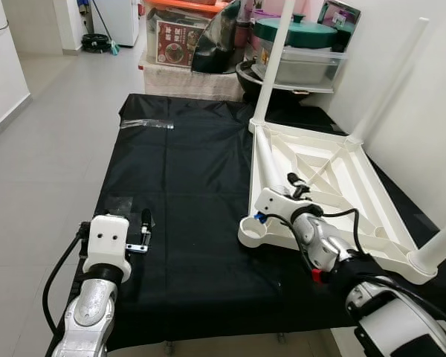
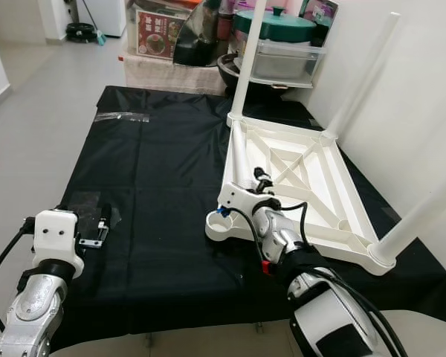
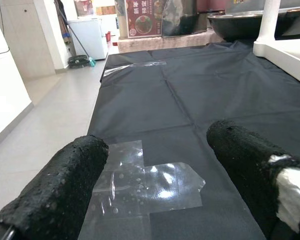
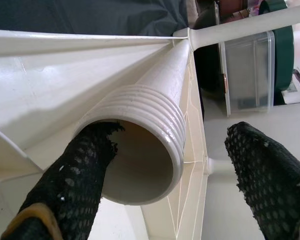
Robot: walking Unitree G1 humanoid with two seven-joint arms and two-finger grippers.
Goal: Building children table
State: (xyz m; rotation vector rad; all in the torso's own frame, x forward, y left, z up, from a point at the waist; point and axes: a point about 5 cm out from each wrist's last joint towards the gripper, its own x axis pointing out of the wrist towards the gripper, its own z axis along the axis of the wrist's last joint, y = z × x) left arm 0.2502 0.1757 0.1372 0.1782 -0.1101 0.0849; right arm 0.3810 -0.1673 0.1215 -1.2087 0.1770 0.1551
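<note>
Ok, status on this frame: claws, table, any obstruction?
Right claw open at loose table leg's end. Left claw open, hovering over black cloth. Upturned tabletop: three legs fitted. Nothing obstructing.

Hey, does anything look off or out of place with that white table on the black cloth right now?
Yes. The white table lies upside down with three legs screwed in upright, but the fourth leg lies flat along its frame, and the near corner socket is empty. The right gripper has one finger in the mouth of that loose leg's threaded end, fingers apart.

The upturned children's table point(image 1: 357, 186) is lying on the bench's point(image 1: 186, 193) right side, a loose leg point(image 1: 267, 167) lying along its left edge, tape patch point(image 1: 117, 205) sitting front-left.
</note>
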